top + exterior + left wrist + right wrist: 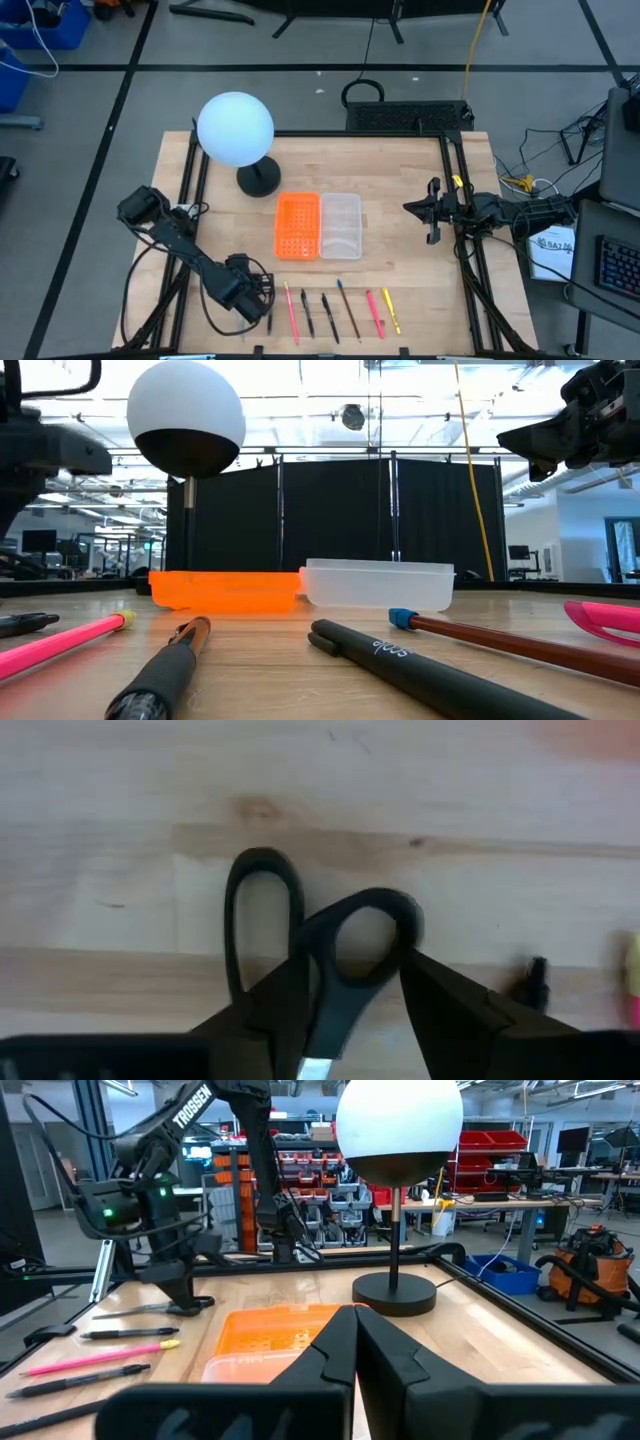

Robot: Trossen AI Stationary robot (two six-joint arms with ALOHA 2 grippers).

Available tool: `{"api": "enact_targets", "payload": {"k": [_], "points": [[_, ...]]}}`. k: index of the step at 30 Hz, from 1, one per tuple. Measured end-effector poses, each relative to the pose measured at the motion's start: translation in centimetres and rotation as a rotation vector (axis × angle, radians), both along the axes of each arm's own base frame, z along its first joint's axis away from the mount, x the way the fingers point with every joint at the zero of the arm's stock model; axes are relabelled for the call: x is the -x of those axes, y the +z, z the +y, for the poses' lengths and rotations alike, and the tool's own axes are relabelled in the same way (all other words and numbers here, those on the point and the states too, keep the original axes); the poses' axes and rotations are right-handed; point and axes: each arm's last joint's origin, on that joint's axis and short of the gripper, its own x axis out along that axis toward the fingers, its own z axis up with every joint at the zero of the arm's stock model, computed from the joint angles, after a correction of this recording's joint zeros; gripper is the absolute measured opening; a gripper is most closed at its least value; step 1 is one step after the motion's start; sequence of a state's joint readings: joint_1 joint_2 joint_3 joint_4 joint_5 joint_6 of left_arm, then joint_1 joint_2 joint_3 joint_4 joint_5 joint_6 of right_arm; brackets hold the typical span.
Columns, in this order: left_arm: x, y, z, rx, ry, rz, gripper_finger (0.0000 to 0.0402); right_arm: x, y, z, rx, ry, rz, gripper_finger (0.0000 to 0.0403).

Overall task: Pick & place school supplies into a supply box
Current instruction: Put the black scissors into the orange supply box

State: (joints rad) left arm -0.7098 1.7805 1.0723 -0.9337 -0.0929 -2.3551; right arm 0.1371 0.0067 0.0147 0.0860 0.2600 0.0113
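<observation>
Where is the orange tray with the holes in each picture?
High view: orange tray in the table's middle, touching the clear box.
Low view: orange tray left of centre, beside the clear box.
Left wrist view: cannot tell.
Right wrist view: orange tray just past the shut tool.
Shared landmark: white globe lamp.

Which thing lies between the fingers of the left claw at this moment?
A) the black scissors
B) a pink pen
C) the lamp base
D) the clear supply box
A: in the left wrist view, one black handle loop of the scissors sits between the open fingers of the left claw, flat on the wooden table.
</observation>
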Motion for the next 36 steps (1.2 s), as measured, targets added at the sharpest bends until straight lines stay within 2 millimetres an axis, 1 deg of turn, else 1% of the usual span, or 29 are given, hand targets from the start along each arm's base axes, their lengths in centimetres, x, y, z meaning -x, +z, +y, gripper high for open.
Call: {"api": "enact_targets", "payload": {"k": [5,9,14,20,24,27,30,36], "points": [[0.5,-1.1,0.2,0.028,-0.004,-0.012,0.0163,0.0,0.0,0.0,0.0,-0.001,0.0,0.0],[0.8,-1.5,0.4,0.018,-0.005,-0.006,0.0163,0.0,0.0,0.0,-0.003,0.0,0.0,0.0],[1.1,-2.3,0.6,0.042,-0.048,-0.021,0.0163,0.0,0.0,0.0,-0.002,0.0,0.002,0.0],[1.1,-2.4,0.7,0.038,-0.099,-0.021,0.0163,0.0,0.0,0.0,-0.002,0.0,0.004,0.0],[0.8,-1.6,0.6,-0.006,-0.171,-0.08,0.0163,0.0,-0.1,0.0,-0.002,0.0,0.005,0.0],[0.4,-0.4,0.7,-0.037,-0.207,-0.141,0.0163,0.0,0.0,0.0,-0.002,0.0,0.005,0.0],[0.0,0.9,0.6,-0.022,-0.223,-0.183,0.0163,0.0,0.0,0.0,-0.003,0.0,0.003,0.0],[0.3,1.1,0.7,-0.008,-0.222,-0.134,0.0163,0.0,0.0,0.0,-0.003,0.0,0.002,0.0]]}}
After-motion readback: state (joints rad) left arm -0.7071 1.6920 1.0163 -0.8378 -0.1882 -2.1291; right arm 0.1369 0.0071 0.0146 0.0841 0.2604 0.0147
